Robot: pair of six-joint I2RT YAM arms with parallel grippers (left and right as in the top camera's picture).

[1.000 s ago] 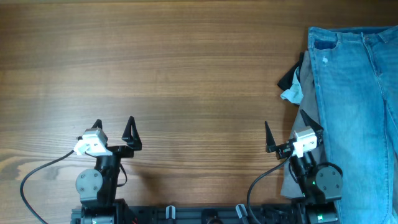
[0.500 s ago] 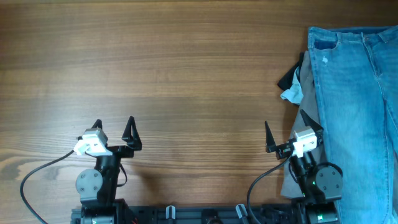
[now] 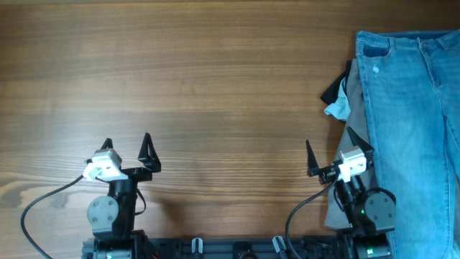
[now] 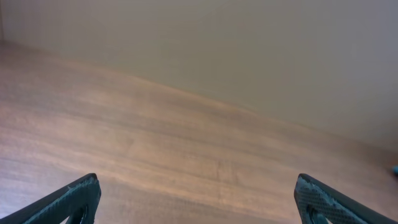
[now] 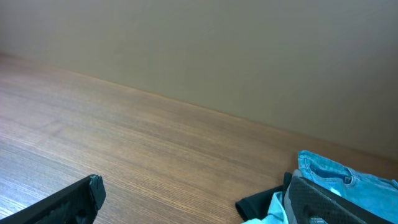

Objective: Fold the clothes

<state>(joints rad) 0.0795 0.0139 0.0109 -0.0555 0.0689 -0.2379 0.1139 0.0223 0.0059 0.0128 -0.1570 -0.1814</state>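
The light blue denim jeans [image 3: 410, 122] lie flat along the right edge of the table, waistband at the top with a front pocket and a small white mark; part runs out of view. They also show in the right wrist view [image 5: 339, 177]. My right gripper [image 3: 336, 155] is open and empty near the front edge, its right finger over the jeans' left border. My left gripper [image 3: 127, 146] is open and empty at the front left, far from the jeans. In the left wrist view only bare wood lies between the fingers [image 4: 198, 199].
Small dark and light blue garments [image 3: 338, 99] stick out from under the jeans' left edge, also in the right wrist view [image 5: 264, 204]. A grey garment [image 3: 338, 208] lies under the jeans near the right arm base. The wooden table [image 3: 201, 86] stretches left.
My left gripper has shifted slightly to the left. The right arm and the jeans have not moved.
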